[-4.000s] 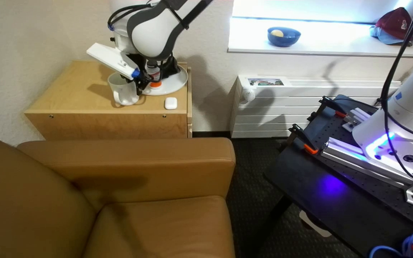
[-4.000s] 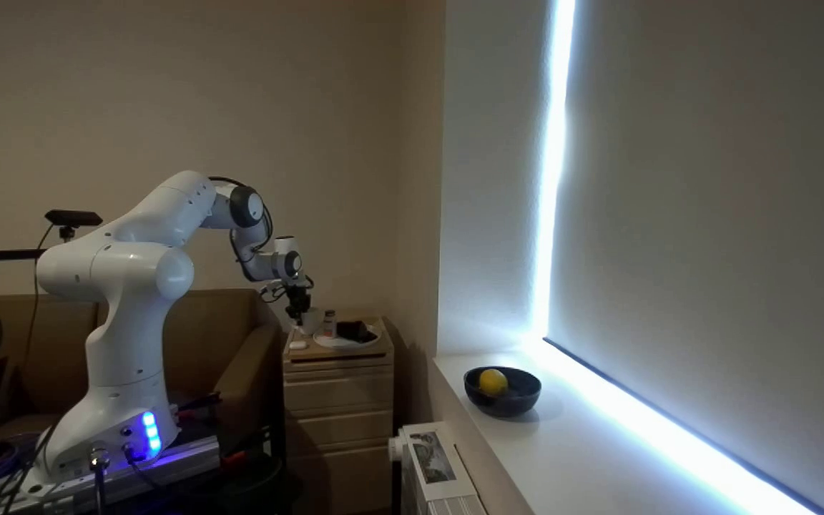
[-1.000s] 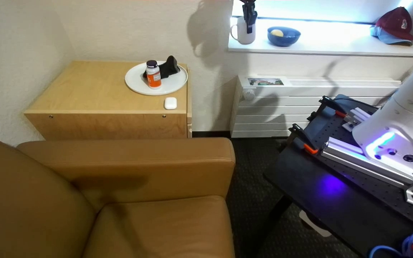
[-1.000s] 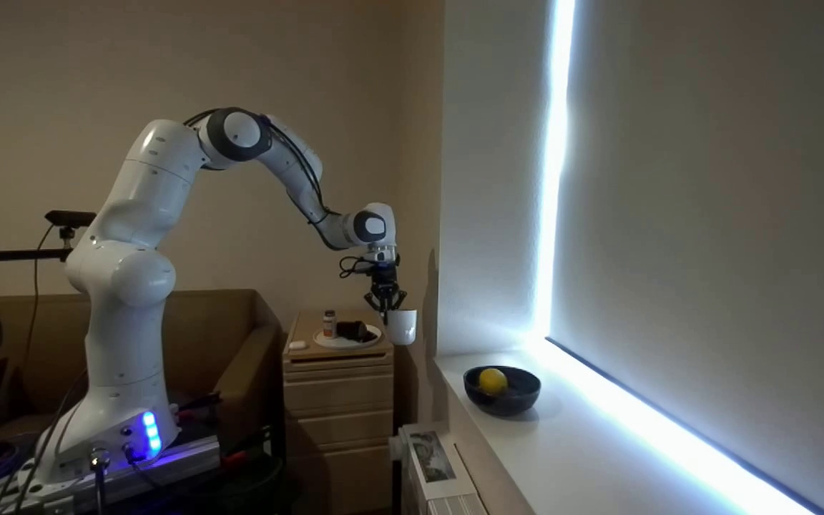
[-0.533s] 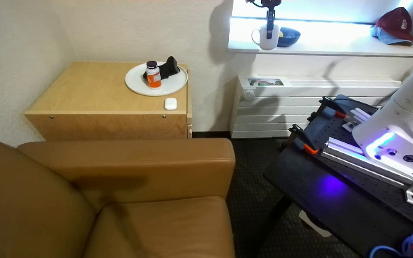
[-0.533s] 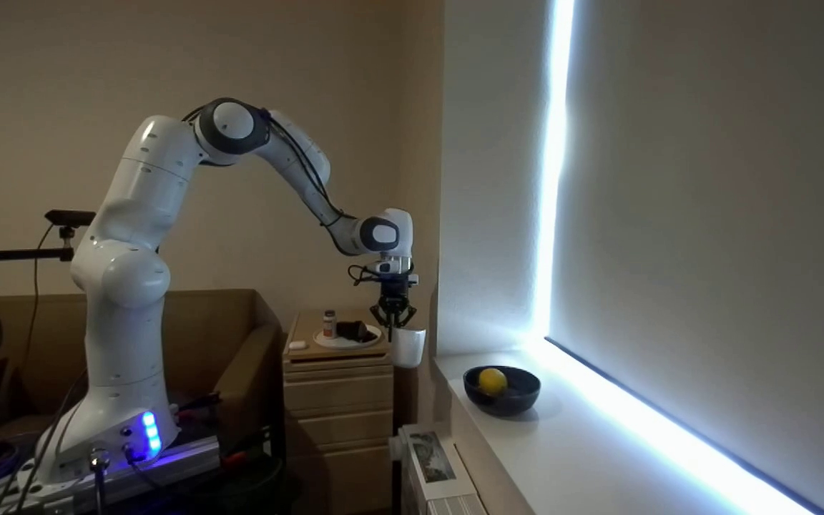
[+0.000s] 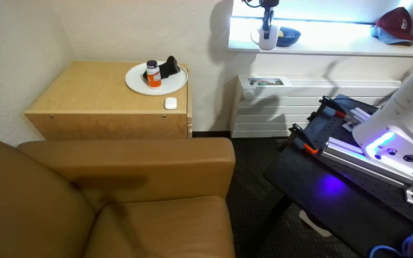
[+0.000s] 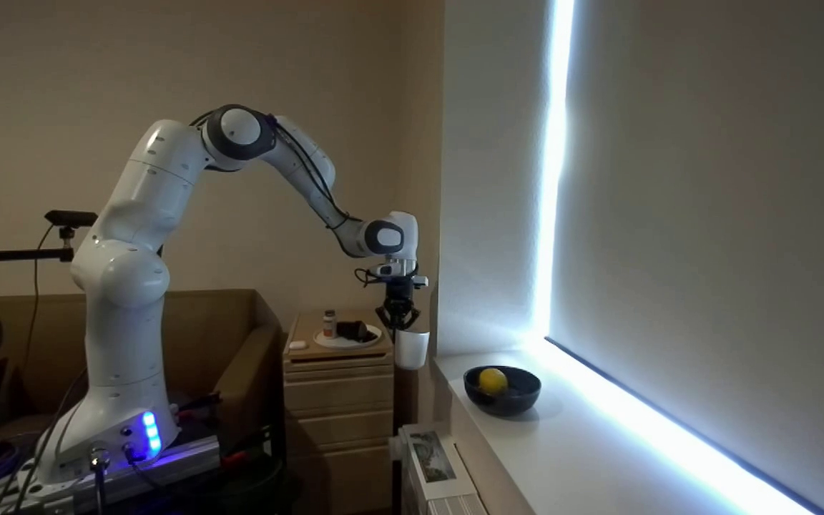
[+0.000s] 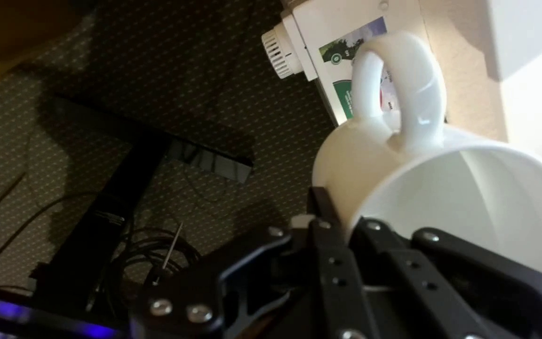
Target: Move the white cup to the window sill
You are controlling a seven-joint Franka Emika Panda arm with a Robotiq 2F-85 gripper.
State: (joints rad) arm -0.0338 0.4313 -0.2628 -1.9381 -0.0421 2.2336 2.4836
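The white cup (image 7: 272, 38) is a handled mug, held off the ground near the left end of the window sill (image 7: 335, 40). In an exterior view the cup (image 8: 414, 350) hangs upright, just short of the edge of the sill (image 8: 526, 447). My gripper (image 8: 399, 330) points down and is shut on the cup's wall. In the wrist view one finger is inside the cup (image 9: 341, 160) and one outside, with the rim between the gripper's fingertips (image 9: 320, 200). The handle points away from the gripper. The sill shows at the right of the wrist view (image 9: 541, 89).
A blue bowl (image 7: 289, 37) with a yellow fruit stands on the sill near the cup, with a cap (image 7: 394, 27) farther along. A radiator (image 7: 317, 107) is below. The wooden cabinet (image 7: 95, 86) bears a white plate (image 7: 134, 80), a bottle (image 7: 154, 77) and a white case (image 7: 170, 103).
Four seconds ago the cup was on the cabinet with the gripper at it. It has since been lifted and carried toward the sill, lowering lately, with only a slight shift in the last half second.
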